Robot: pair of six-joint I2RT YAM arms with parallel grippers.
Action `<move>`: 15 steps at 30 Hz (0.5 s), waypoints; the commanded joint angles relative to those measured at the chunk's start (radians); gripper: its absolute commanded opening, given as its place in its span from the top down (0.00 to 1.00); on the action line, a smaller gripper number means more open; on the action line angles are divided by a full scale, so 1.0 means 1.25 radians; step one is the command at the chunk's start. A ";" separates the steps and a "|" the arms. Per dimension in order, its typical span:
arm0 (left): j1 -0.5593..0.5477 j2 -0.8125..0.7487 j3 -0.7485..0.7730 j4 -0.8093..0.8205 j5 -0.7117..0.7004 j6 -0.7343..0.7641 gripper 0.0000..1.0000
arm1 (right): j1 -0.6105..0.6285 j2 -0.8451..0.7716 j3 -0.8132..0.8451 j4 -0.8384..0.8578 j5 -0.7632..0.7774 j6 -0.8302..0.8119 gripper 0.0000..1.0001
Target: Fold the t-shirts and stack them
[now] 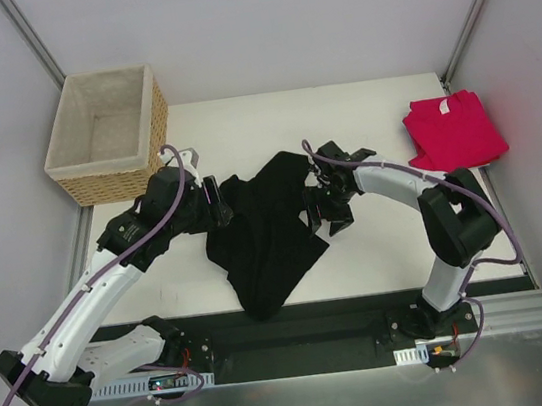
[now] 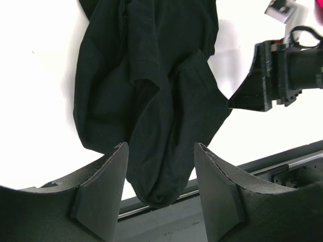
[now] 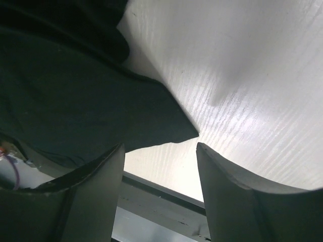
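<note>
Black t-shirt [image 1: 260, 235] lies bunched at the middle of the surface [image 1: 359, 110]. Its lower part droops over the near edge, and one point reaches toward the far edge. No print shows from any view. The red t-shirt [image 1: 453, 129] lies folded by the right edge, well apart from the black one. The wicker basket [image 1: 107, 186] stands at the far left corner.

Left hand [image 2: 160, 147]: fingers apart, high over the shirt's left side, nothing clamped. The wrist view looks past the fingers onto creased cloth.

Right hand [image 3: 159, 147]: fingers apart at the shirt's right side. A corner of hem and bare surface show between them, and no cloth is pinched.

My read of the step: the shirt needs spreading flat before any fold.

Notes for doing it well:
- I take a single layer at each side, at a hem or shoulder seam, not a bundle of folds.
- I bring the fingertips right down to the surface so the cloth cannot slide out.
- I lift both hands together, draw them apart until the cloth hangs taut, and pull the drooping part back from the near edge.
- I lay it down away from the red t-shirt.

Risk: a grip on a doubled layer would leave the shirt twisted.
</note>
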 commanded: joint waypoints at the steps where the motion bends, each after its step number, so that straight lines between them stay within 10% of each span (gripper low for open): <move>1: 0.011 -0.024 -0.008 0.013 -0.016 0.006 0.46 | 0.035 0.029 0.058 -0.096 0.097 -0.021 0.39; 15: 0.019 -0.042 -0.007 0.011 -0.015 0.008 0.45 | 0.073 0.076 0.077 -0.136 0.140 -0.025 0.50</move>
